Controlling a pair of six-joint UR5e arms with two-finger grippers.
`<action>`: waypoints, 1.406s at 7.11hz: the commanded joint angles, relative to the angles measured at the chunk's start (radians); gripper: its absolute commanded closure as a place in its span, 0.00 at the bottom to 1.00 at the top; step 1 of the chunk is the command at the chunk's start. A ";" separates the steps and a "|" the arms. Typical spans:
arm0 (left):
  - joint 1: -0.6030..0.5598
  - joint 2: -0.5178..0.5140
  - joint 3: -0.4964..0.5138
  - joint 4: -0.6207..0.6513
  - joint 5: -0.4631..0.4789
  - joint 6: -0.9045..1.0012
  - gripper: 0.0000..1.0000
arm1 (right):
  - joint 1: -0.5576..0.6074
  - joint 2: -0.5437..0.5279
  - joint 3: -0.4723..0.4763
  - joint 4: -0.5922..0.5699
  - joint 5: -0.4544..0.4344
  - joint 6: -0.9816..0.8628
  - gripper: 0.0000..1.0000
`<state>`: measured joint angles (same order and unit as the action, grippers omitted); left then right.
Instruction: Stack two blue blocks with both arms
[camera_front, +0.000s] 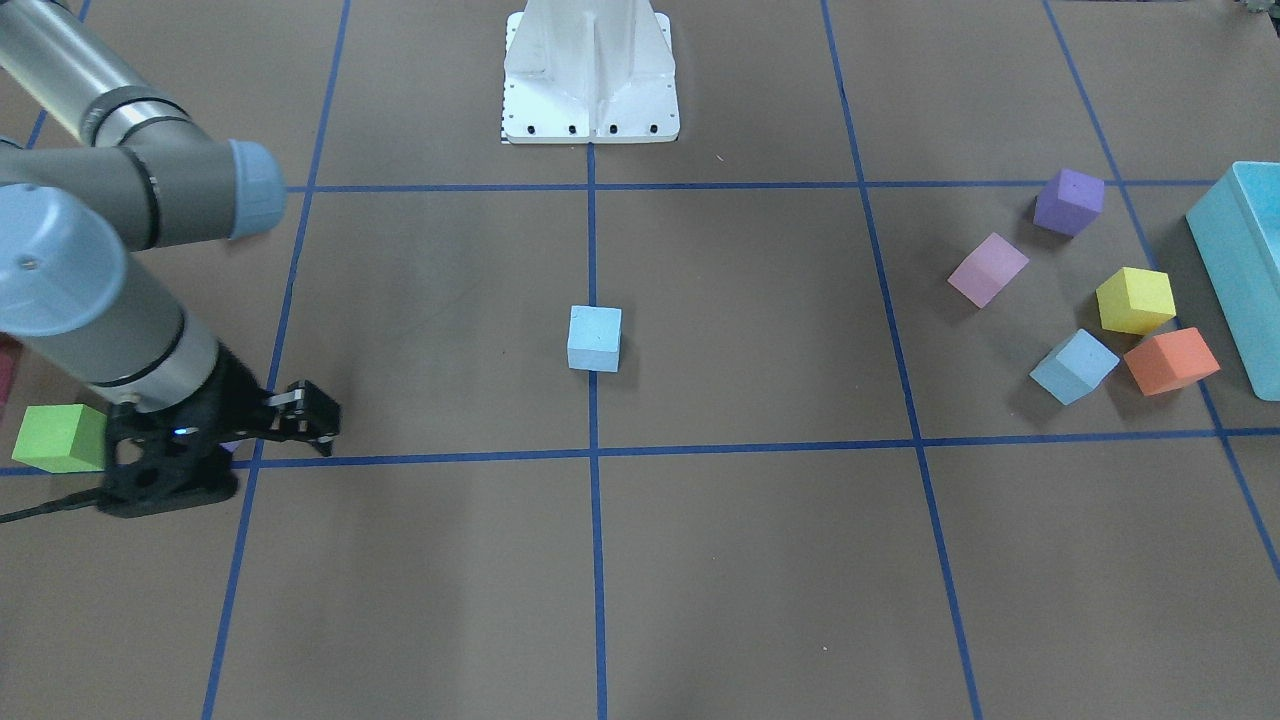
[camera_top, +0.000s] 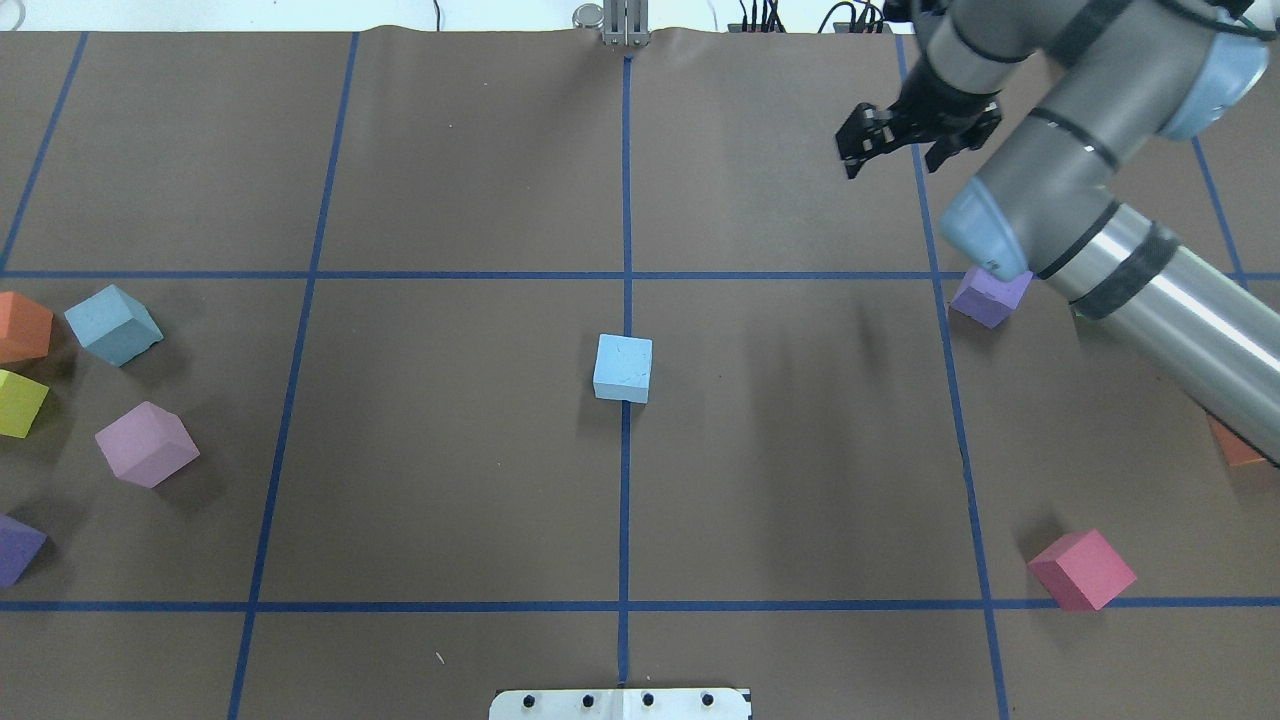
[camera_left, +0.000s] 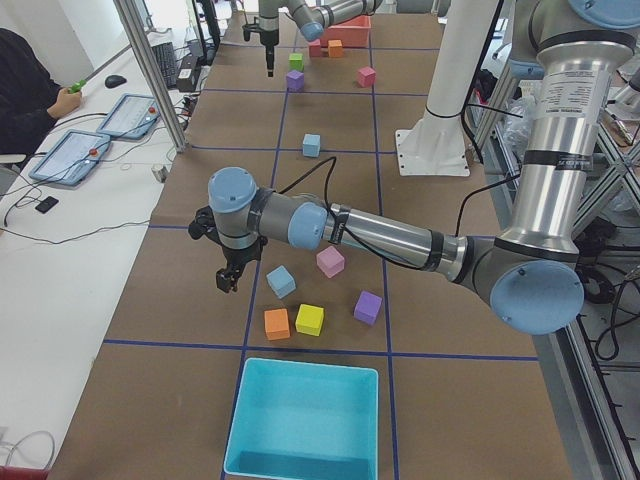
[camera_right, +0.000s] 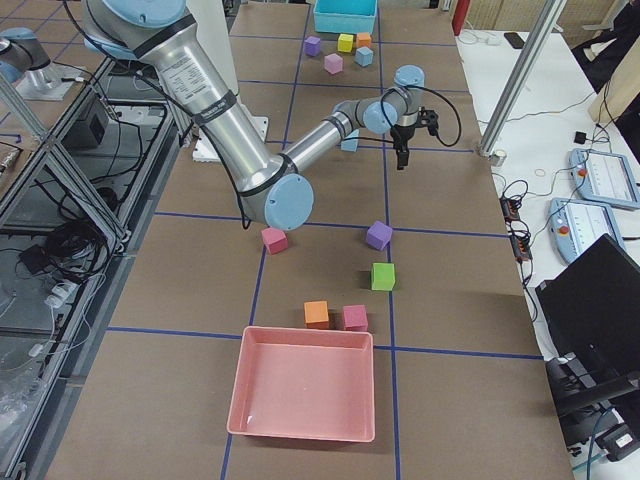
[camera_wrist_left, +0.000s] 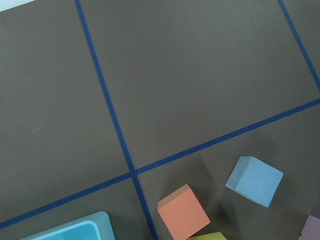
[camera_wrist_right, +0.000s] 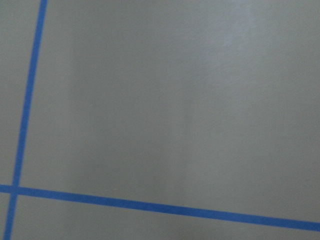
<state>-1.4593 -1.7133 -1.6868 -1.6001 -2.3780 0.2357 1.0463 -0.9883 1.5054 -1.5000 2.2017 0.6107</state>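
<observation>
- Hovering low over the table, the left gripper (camera_left: 228, 278) shows only in the left side view, and its jaws are parted.
- Just beside it, toward the robot, sits the nearer blue block (camera_left: 281, 281), turned askew to the tape lines; the left arm is plainly the closer one to it.
- Room around that block is tight: the orange cube (camera_front: 1170, 360) is just beside one corner, with the yellow cube (camera_front: 1135, 299) behind it and the turquoise bin (camera_front: 1225, 270) beyond.
- Farther off, the centre blue block (camera_top: 623, 367) rests square on the middle tape line, with bare table on every side. I judge it the likely base.
- Farthest, the right gripper (camera_top: 893, 150) hangs spread and empty, well apart from the centre block.
</observation>
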 joint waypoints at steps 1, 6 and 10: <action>0.120 -0.055 0.024 -0.020 0.034 0.045 0.02 | 0.183 -0.132 -0.001 0.000 0.030 -0.281 0.00; 0.290 -0.068 0.174 -0.217 0.098 0.088 0.02 | 0.541 -0.383 -0.007 -0.050 0.128 -0.581 0.00; 0.344 -0.078 0.184 -0.224 0.095 0.025 0.02 | 0.630 -0.486 0.031 -0.111 0.136 -0.697 0.00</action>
<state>-1.1340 -1.7910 -1.5034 -1.8224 -2.2809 0.2843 1.6564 -1.4423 1.5244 -1.6079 2.3376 -0.0732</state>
